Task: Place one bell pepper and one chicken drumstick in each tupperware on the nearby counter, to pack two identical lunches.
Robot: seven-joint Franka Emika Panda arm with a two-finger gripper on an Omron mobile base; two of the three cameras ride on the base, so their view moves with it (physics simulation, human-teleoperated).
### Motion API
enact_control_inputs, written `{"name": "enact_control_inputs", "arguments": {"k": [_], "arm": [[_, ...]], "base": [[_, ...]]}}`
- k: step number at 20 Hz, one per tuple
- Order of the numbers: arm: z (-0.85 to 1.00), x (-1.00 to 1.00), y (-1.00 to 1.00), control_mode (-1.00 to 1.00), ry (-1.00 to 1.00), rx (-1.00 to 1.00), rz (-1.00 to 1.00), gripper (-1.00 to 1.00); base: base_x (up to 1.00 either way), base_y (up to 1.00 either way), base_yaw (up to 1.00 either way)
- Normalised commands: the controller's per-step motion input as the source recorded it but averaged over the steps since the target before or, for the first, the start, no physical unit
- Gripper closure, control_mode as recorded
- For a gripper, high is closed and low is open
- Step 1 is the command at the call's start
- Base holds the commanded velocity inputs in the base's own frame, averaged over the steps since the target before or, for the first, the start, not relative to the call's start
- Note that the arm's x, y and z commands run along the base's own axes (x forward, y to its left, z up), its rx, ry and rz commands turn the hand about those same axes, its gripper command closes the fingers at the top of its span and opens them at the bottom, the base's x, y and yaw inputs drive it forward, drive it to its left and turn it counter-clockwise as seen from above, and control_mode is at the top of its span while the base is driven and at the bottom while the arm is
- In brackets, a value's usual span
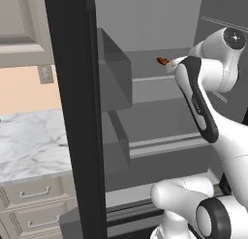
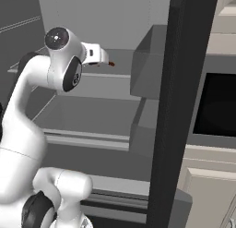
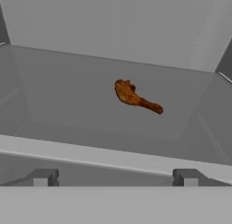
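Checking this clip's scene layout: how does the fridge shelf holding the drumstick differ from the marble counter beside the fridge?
The shelf is plain flat grey; the counter is white marble with grey veins. The shelf sits inside the open fridge, walled at the back and sides; the counter lies outside, above beige drawers. The shelf carries a chicken drumstick, facing the open gripper; the counter's visible part carries nothing. Both are level surfaces.
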Motion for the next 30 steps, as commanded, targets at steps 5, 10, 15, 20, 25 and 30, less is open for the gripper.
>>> {"name": "enact_control_inputs", "arguments": {"k": [5,10,15,20,25,30], "arm": [[0.0,0.27,-0.19,-1.0,0.04,0.0,0.01,-1.0],[0.0,0.32,-0.02,-1.0,0.11,0.0,0.05,-1.0],[0.0,0.34,0.0,-1.0,0.04,0.0,0.07,-1.0],[-0.05,0.37,0.0,-1.0,0.02,0.0,0.03,-1.0],[-0.06,0.47,-0.06,-1.0,0.03,0.0,0.0,-1.0],[-0.17,0.43,-0.02,-1.0,0.05,0.0,0.0,-1.0]], "base": [[0.0,0.0,0.0],[0.0,0.0,0.0],[0.0,0.0,0.0],[0.0,0.0,0.0],[0.0,0.0,0.0],[0.0,0.0,0.0]]}}
